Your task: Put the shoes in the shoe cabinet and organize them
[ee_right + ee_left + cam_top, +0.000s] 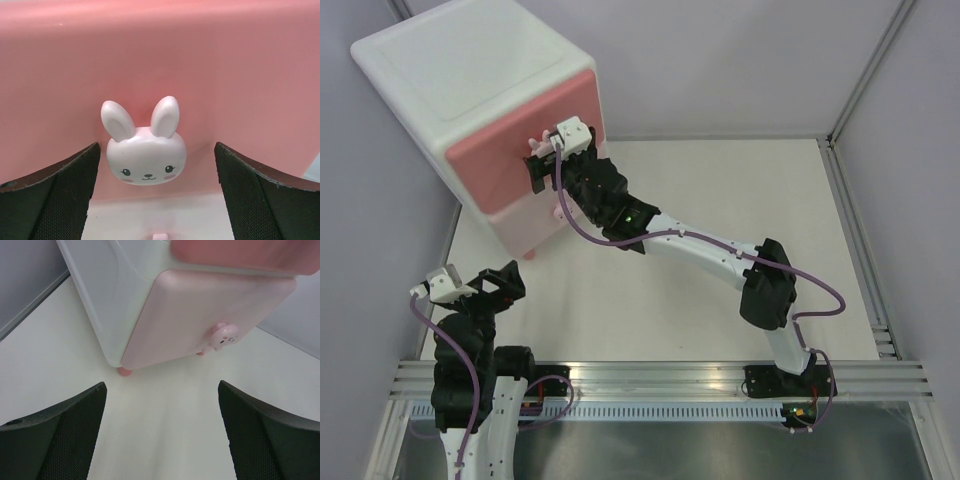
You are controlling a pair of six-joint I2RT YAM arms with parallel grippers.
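Observation:
The shoe cabinet (pixel 470 80) stands at the far left, its darker pink upper front (pixel 510 150) and pale pink lower front (pixel 200 310) both looking shut. My right gripper (pixel 548 160) is open at the upper front. In the right wrist view, the bunny knob (pixel 145 152) sits between the fingers of the gripper (pixel 155 195), close to the left one, ungripped. My left gripper (pixel 498 280) is open and empty above the table, near the front left, facing the cabinet; it also shows in the left wrist view (pixel 162 435). No shoes are in view.
The lower drawer's bunny knob (pixel 223 336) and a pink foot (pixel 125 371) show in the left wrist view. Grey walls close in the white table (pixel 720 180) at the back and sides. A metal rail (pixel 660 380) runs along the near edge.

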